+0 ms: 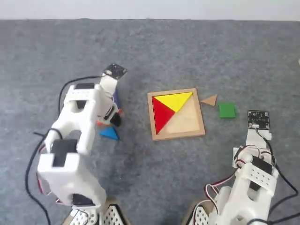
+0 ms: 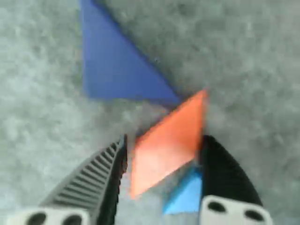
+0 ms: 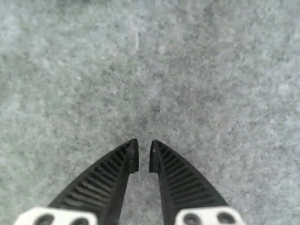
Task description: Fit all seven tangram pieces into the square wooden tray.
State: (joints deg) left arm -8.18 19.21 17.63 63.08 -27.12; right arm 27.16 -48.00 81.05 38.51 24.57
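The square wooden tray (image 1: 200, 123) lies mid-table with a yellow triangle (image 1: 174, 100) and a red triangle (image 1: 161, 115) inside it. Just right of the tray rest a small tan triangle (image 1: 209, 100) and a green square (image 1: 227, 110). My left gripper (image 2: 164, 140) is part open around an orange parallelogram (image 2: 166, 145), which sits tilted between its fingers (image 2: 101, 178). A dark blue triangle (image 2: 117, 70) lies just beyond the orange piece, and a light blue triangle (image 2: 185, 194) peeks out under it. My right gripper (image 3: 144, 157) is shut on nothing, over bare carpet.
Grey carpet (image 1: 187, 51) covers the table. The left arm (image 1: 79, 126) hides much of the dark blue triangle (image 1: 116, 99) from above; the light blue triangle (image 1: 109, 133) lies beside it. The right arm (image 1: 255, 173) stands at the front right, short of the green square.
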